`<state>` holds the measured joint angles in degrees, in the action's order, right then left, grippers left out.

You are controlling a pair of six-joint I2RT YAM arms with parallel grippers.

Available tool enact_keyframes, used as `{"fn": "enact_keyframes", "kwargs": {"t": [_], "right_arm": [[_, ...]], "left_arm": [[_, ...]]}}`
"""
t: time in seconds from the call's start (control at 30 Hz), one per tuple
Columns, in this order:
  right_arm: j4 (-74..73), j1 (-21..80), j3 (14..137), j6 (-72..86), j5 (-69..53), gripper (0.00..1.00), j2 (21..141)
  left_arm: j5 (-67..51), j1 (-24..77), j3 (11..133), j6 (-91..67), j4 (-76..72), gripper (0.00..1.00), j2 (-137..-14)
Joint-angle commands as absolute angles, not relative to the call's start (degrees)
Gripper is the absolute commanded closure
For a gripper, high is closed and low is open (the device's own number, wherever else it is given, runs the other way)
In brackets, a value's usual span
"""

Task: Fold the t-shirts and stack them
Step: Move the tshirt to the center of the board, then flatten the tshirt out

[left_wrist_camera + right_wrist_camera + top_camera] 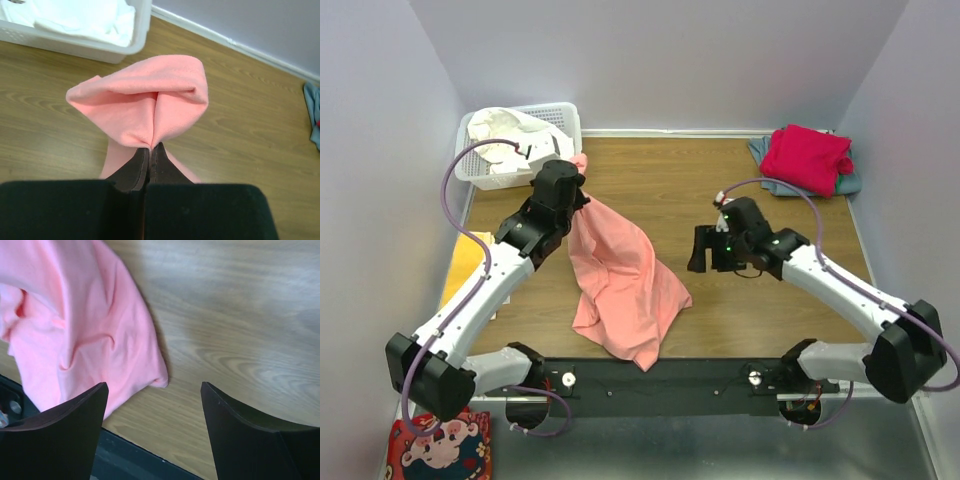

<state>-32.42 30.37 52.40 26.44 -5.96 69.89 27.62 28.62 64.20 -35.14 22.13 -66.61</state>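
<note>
My left jaws are clenched on a soft bunched fold of the salmon-pink shirt (pixel 145 107), which hangs from them, crumpling onto the wood-grain table (pixel 680 190). My right jaws stand released, wide apart, near its edge, grasping nothing. Farther back, the crimson-red shirt (pixel 807 158) sits atop the grey-blue one (pixel 758 150).

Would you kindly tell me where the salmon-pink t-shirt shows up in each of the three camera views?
Top external: the salmon-pink t-shirt is left of centre, draped from the left end effector down to the table's near edge.
Left wrist: centre of frame, a bunched fold pinched between the shut fingers.
Right wrist: upper left, lying on the wood.
Shared landmark: the wooden tabletop, seen in all three.
</note>
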Motion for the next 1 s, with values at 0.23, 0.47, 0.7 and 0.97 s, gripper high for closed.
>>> {"fn": "enact_keyframes", "kwargs": {"t": [0.23, 0.47, 0.7, 0.97], "right_arm": [[-31.0, 51.1, 53.9, 29.8, 2.8, 0.23, 79.3], [-31.2, 62.5, 59.3, 29.6, 6.3, 0.23, 85.3], [-30.3, 64.4, 60.3, 28.5, 6.5, 0.23, 89.6], [-26.8, 64.7, 61.6, 25.3, 6.0, 0.26, 95.3]], "left_arm": [[39.6, 25.6, 72.9, -39.7, 25.0, 1.0, -73.6], [36.7, 21.7, 77.1, -37.9, 24.4, 1.0, -79.5], [33.1, 19.7, 79.8, -35.7, 23.6, 1.0, -82.5], [29.3, 17.6, 80.2, -34.3, 23.6, 1.0, -83.6]]}}
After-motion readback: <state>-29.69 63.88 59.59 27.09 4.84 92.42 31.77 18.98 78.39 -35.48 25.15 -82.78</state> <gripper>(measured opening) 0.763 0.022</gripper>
